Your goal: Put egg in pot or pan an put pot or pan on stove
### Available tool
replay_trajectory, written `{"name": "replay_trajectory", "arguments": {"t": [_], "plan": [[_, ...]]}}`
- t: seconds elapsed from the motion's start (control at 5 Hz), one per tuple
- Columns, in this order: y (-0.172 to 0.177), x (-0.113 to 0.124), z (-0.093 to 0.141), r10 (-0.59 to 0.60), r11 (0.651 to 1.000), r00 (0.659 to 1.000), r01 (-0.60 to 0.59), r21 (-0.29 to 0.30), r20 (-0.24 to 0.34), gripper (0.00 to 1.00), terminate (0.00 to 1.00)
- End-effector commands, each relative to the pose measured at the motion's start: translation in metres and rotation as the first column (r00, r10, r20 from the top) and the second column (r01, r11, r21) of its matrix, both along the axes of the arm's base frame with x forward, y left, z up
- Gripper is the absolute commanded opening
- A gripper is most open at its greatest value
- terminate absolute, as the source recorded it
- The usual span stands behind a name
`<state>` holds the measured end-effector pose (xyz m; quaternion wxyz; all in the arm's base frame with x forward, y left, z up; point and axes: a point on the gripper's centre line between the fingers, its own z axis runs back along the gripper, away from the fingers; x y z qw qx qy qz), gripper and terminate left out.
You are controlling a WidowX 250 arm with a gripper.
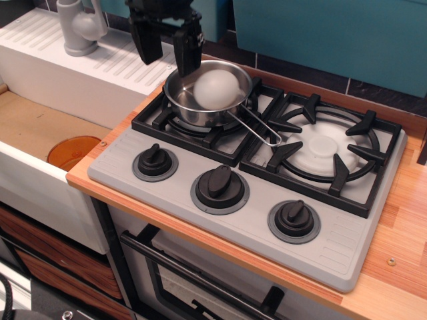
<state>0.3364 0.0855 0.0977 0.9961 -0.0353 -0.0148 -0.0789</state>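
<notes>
The shiny steel pan (193,107) stands on the left black grate of the grey stove (253,180), its wire-loop handle (257,130) pointing right and forward. The white egg (215,89) lies inside the pan, slightly blurred. My black gripper (168,52) is above the pan's back left rim. It is open and empty, with its fingers (187,50) apart and clear of the pan.
The right grate (327,150) with its white burner disc is bare. Three black knobs (220,187) line the stove front. A white sink unit with a grey tap (80,27) lies at left, an orange bowl (72,152) below it. A teal wall (333,33) stands behind.
</notes>
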Motion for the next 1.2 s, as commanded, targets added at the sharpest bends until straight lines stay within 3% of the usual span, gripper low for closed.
{"name": "replay_trajectory", "arguments": {"t": [0.0, 1.0], "plan": [[-0.034, 0.003, 0.051, 0.032, 0.998, 0.997, -0.036, 0.048, 0.069, 1.0, 0.0], [-0.155, -0.005, 0.073, 0.116, 0.993, 0.992, -0.117, 0.01, 0.041, 1.0, 0.0]]}}
